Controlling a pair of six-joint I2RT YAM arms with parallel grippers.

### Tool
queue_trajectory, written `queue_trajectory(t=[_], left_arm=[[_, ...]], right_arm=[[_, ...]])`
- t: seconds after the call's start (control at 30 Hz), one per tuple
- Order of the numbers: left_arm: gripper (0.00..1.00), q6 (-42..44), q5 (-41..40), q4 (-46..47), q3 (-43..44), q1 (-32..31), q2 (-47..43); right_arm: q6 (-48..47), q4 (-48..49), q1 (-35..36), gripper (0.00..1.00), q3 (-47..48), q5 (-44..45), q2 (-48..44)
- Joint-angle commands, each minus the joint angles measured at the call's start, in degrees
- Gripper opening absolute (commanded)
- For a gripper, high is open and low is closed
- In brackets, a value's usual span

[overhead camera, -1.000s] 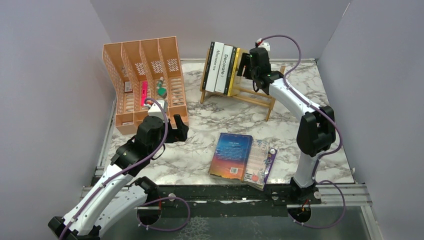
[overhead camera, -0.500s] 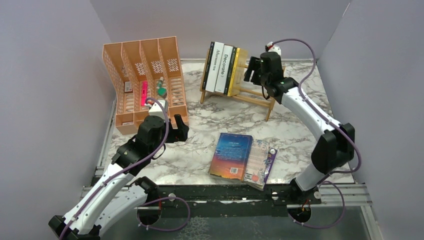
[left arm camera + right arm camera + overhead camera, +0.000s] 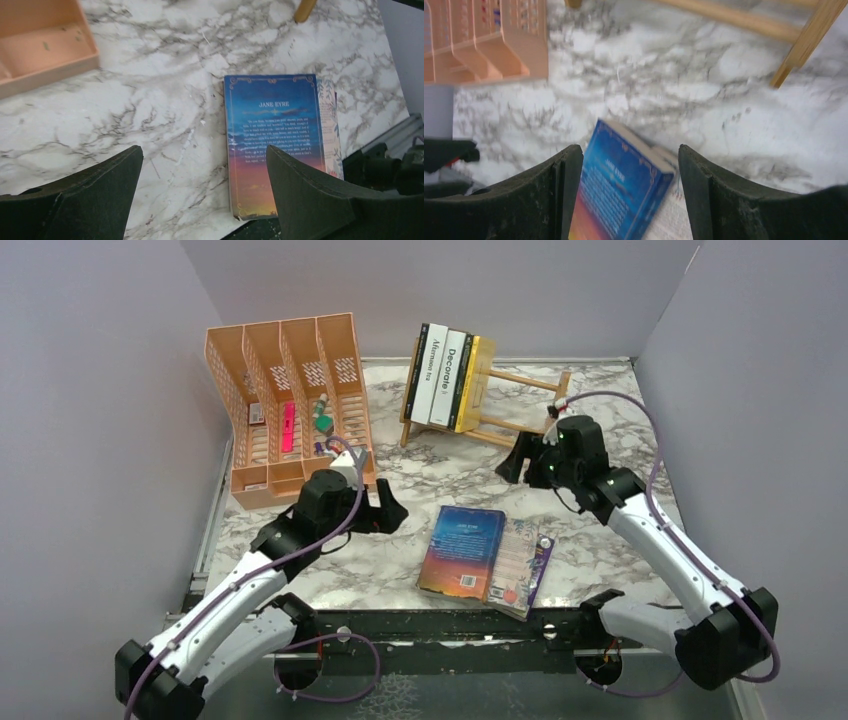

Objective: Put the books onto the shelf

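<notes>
Several books [image 3: 446, 368] stand upright at the left end of the light-wood shelf [image 3: 520, 425]: black, white "Decorate", dark and yellow. A blue-orange book [image 3: 462, 550] lies flat near the front edge, partly on a purple floral book [image 3: 528, 570]. My left gripper [image 3: 392, 510] is open just left of the blue-orange book [image 3: 275, 140], its fingers [image 3: 100, 190] empty. My right gripper [image 3: 522, 466] is open in front of the shelf and just behind that book [image 3: 624, 185], holding nothing.
An orange perforated file organiser [image 3: 290, 400] with small items stands at the back left, and its corner [image 3: 45, 50] shows in the left wrist view. A shelf leg [image 3: 794, 55] is close to my right gripper. Grey walls enclose the marble table [image 3: 420, 475].
My right arm has pulled away from the shelf and come forward towards the flat books. My left gripper has moved right, towards the blue-orange book.
</notes>
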Motion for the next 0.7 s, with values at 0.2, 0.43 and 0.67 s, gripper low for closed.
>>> queue_trajectory(t=[0.2, 0.43, 0.67], left_arm=[[0.99, -9.22, 11.80, 18.96, -10.27, -1.88, 12.11], [0.96, -18.37, 12.72, 33.68, -17.69, -4.62, 19.20], [0.86, -20.13, 9.83, 39.02, -18.93, -7.89, 21.89]], right_arm=[[7.71, 1.97, 0.36, 0.82, -20.65, -17.45, -13.24], [14.50, 8.75, 0.41, 0.81, -30.85, -22.49, -16.81], [18.44, 15.49, 0.34, 0.76, -36.17, -25.56, -16.09]])
